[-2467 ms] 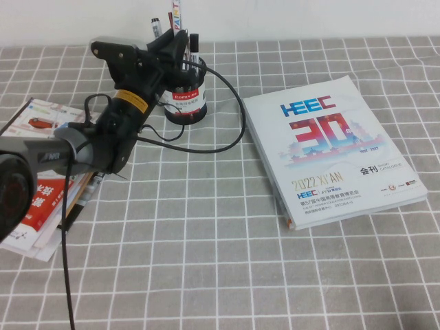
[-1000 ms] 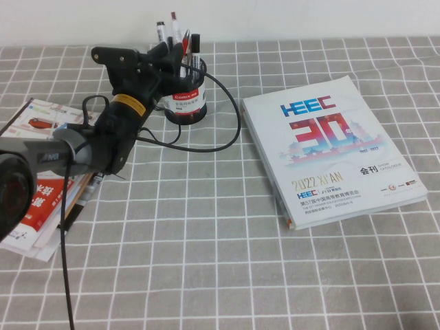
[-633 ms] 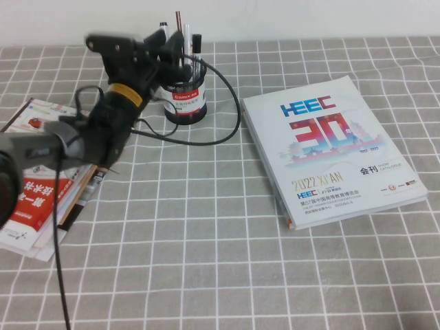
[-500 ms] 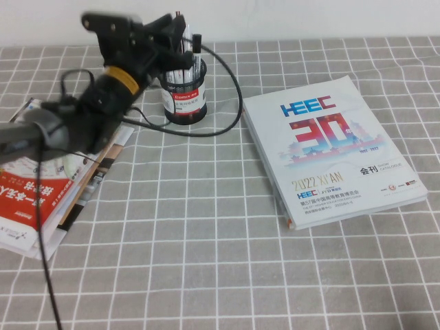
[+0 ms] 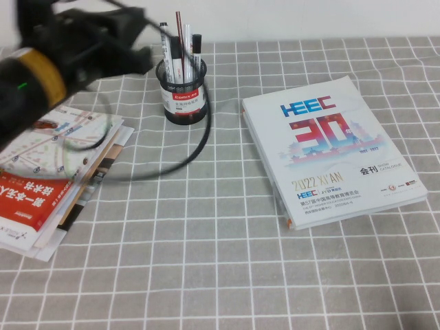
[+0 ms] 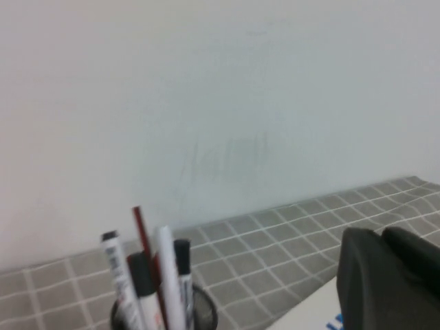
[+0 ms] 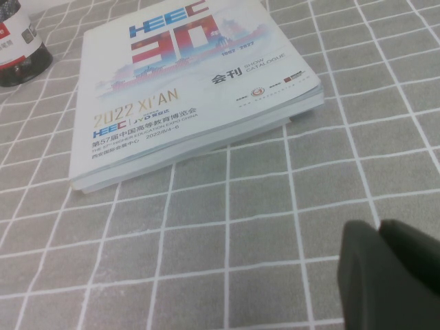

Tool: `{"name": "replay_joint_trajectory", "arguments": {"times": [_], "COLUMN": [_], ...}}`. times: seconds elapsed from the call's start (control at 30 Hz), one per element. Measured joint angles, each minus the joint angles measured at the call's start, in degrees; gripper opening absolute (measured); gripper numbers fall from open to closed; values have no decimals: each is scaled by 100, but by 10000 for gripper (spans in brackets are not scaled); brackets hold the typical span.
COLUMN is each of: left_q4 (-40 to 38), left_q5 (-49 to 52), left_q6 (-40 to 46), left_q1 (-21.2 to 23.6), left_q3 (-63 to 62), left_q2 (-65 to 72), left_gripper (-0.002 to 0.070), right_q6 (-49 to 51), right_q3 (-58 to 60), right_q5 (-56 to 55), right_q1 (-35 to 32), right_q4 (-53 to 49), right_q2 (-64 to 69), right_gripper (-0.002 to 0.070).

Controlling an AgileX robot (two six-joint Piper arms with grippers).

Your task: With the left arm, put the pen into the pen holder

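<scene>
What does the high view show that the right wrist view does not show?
Only the high view shows the slim white marker pen standing in the holder, the blurred left arm, and the stack of red-and-white magazines. Only the right wrist view shows the right tool, low above the checked cloth. Both show the black mesh pen holder and the white HEEC book.

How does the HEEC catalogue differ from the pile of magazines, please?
The HEEC catalogue is one thick, mostly white book; the magazine pile is several thin issues, fanned out, partly red. The catalogue lies right of the pen holder, the pile left. Both lie flat on the checked cloth. The left gripper is raised left of the holder; the right gripper hovers near the catalogue.
</scene>
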Motion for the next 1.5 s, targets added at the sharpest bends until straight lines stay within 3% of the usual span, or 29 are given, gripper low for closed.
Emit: {"name": "replay_joint_trajectory", "arguments": {"times": [0.4,0.63,1.17,1.27,1.4,1.5], "left_q4": [-46,-24,240,-424,-2557,-3621], "left_q5": [1062,767,1457,1793,2162,2162], "left_q6": [-360,-410,-898,-356,1725,2982], "left_q1": [0,0,0,0,56,233], "left_q3": [2599,3737,4175,4303,4655,5027], "left_q2": [-3381,-4923,-5523,-5733,-6380,-6951], "left_gripper": [0,0,0,0,0,0], "right_q6": [0,0,0,0,0,0], "right_q3": [0,0,0,0,0,0], "right_q5": [0,0,0,0,0,0], "right_q1": [0,0,0,0,0,0], "right_q4": [0,0,0,0,0,0], "right_q2": [0,0,0,0,0,0], "right_gripper": [-15,-15,-15,-15,-15,-15]}}
